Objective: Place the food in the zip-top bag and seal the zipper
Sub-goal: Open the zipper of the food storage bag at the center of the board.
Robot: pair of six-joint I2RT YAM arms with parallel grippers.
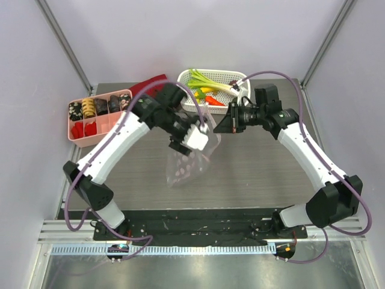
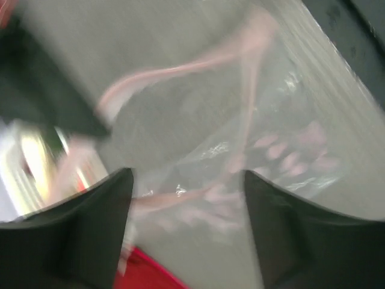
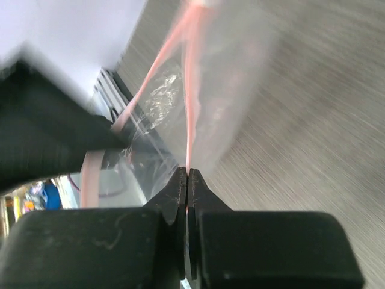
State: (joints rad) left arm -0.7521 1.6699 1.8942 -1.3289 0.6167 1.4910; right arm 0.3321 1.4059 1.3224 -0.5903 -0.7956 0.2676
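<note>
Jaws of right gripper (image 3: 187,174) pressed shut on the zipper (image 3: 191,84). Fingers of left gripper (image 2: 183,180) wide apart, blurred bag (image 2: 289,156) film between them, no grip seen. The bag droops from the grippers over the table (image 1: 264,174). Leek (image 1: 207,80) and other food lie in the basket (image 1: 234,75) behind.

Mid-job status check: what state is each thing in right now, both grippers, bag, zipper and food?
Left gripper: open, at the bag.
Right gripper: shut on the zipper.
Bag: held by one edge, no food inside.
Zipper: unsealed, strips apart.
Food: in the basket, not bagged.
</note>
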